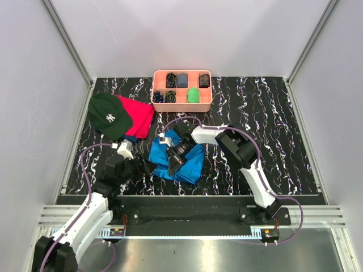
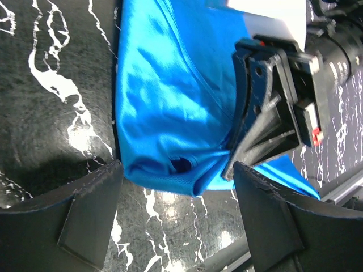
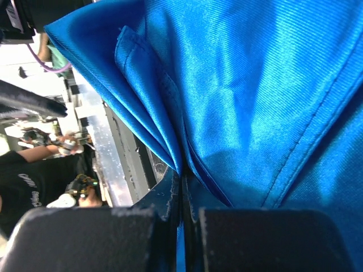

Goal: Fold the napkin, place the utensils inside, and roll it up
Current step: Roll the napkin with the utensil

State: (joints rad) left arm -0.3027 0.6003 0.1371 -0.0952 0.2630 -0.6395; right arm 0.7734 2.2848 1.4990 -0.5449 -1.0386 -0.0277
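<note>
table (image 1: 272, 130): we see a black top veined with white.
tray (image 1: 182, 107): pink, at the far edge, about mid-width.
cap (image 1: 109, 115): dark green, far left, overlapping the red cloth.
red cloth (image 1: 140, 113): spread just right of the cap.
napkin (image 1: 193, 164): blue, bunched near the middle; we cannot tell how much of it rests flat.

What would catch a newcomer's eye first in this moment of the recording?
The bright blue napkin, bunched at the near centre of the table, stands out most. The right gripper is pinched shut on a fold of it, and the left gripper is open, facing its left edge. Next come the dark green cap lying on a red cloth at the left, and the pink tray of compartments at the far edge.
</note>
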